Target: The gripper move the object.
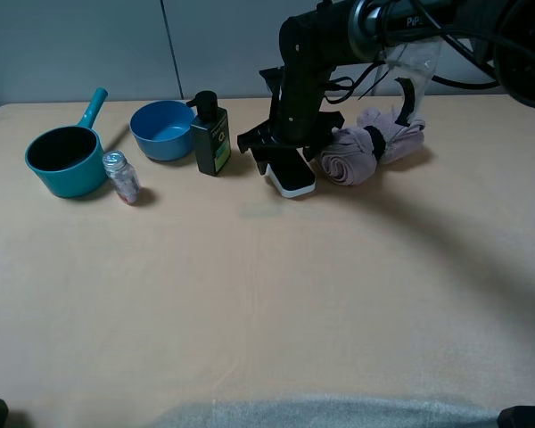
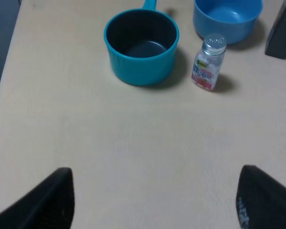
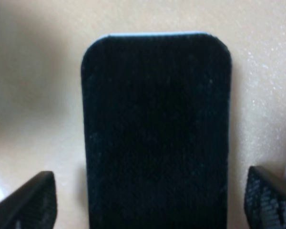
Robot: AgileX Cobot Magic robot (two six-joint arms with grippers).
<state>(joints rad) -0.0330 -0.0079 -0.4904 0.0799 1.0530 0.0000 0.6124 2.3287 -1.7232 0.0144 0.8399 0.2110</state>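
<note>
Nearest, the left pincer (image 2: pixel 155 200) hangs spread over the beige worktop (image 1: pixel 250 294). Farther off, a silver-capped jar (image 1: pixel 122 176), its label unreadable, stands beside a teal saucepan (image 1: pixel 64 160). The object (image 1: pixel 292 175), fuzzy black on a white base, lies flat under the right pincer (image 1: pixel 285 147), whose fingers are spread either side. A rolled pink towel (image 1: pixel 357 152) lies just right, a dark pump bottle (image 1: pixel 211 135) left, a blue bowl (image 1: pixel 160 130) beyond.

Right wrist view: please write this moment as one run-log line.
right claw: open, astride block | block: flat on table, not gripped | left claw: open, holds nothing
</note>
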